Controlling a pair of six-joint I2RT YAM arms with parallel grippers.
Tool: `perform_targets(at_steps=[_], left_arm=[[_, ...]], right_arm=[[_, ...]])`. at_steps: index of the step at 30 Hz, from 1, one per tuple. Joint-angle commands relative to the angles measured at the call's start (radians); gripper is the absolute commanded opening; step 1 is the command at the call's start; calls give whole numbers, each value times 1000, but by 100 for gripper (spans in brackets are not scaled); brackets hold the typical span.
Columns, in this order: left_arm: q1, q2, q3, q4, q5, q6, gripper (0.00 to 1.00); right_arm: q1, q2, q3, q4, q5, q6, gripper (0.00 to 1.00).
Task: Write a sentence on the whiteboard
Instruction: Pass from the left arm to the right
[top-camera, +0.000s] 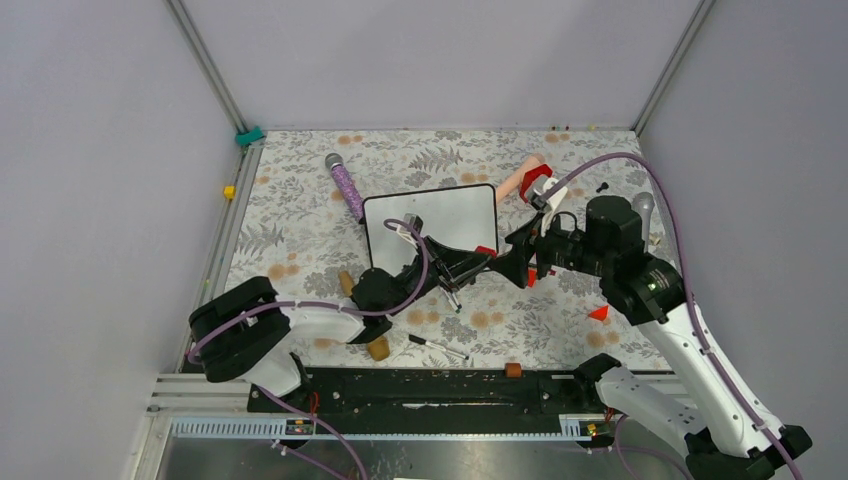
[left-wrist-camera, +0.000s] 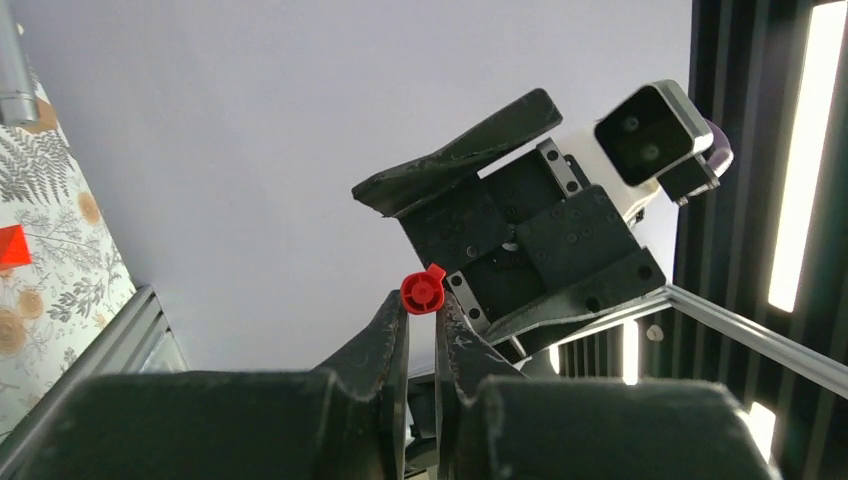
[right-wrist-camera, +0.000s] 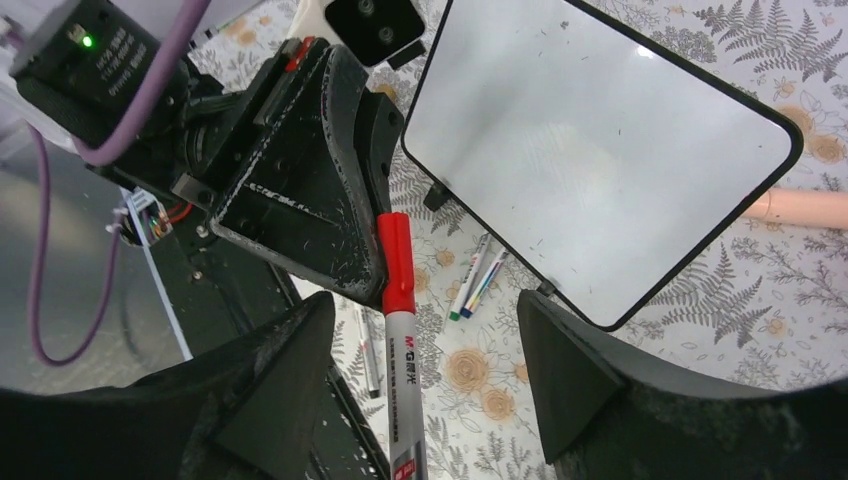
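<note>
Whiteboard, rectangular, white-faced, with thin black frame and rounded corners (top-camera: 440, 210): lies face up at the middle of the floral-patterned table cover (top-camera: 300, 190); its surface reads plain white.

Left gripper (left-wrist-camera: 421, 312): fingers almost together, clamped on the red-capped end of a white-barrelled marker pen (right-wrist-camera: 403, 360). In the left wrist view the cap's tip shows just past the fingertips.

Right gripper (right-wrist-camera: 425, 320): fingers spread wide, one on each side of the pen barrel, neither touching it.

In the top view both grippers meet just above the board's 5 o'clock corner.

Two slim pens (right-wrist-camera: 478, 285) lie side by side on the cover, just beside the board's near edge and one of its small black feet. A purple wand-shaped object (top-camera: 346, 186) lies at the board's 10 o'clock, its lower end touching the frame. A peach-coloured cylinder (top-camera: 512, 182) lies at the board's 2 o'clock. A small orange wedge (top-camera: 598, 313) sits at 4 o'clock from the grippers, well apart.
</note>
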Motion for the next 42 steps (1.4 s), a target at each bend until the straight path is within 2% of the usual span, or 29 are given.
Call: perform_targets(at_steps=[1,7,15,23,25,27,28,30,32,39,42], left_arm=[[-13,-40,11,125,-82,-4,0],[-6,-117,-51,101,-139,26,0],[15,-163,-72,41,-161,40,0],[15,-100,-43,69,-148,19,0],[17,-85,-42,97,-150,13,0],[17,-73,-36,106,-146,9,0],[17,-68,-34,104,-144,7,0],[17,-62,-33,112,-144,1,0],[17,-61,-40,126,-147,0,0],[24,-102,-70,115,-168,13,0],[27,-108,-76,116,-167,14,0]], right_arm=[[-27,-33,17,58,-2,146,72],[-116,-14,28,77,-178,244,71],[-141,38,25,175,-338,363,68],[-142,53,-11,262,-380,432,49],[-141,53,-19,267,-382,434,46],[-142,51,-22,262,-374,424,36],[-141,52,-23,257,-371,420,34],[-142,51,-28,254,-368,410,35],[-142,49,-28,239,-360,392,43],[-142,40,-37,199,-356,355,47],[-141,35,-41,194,-351,348,45]])
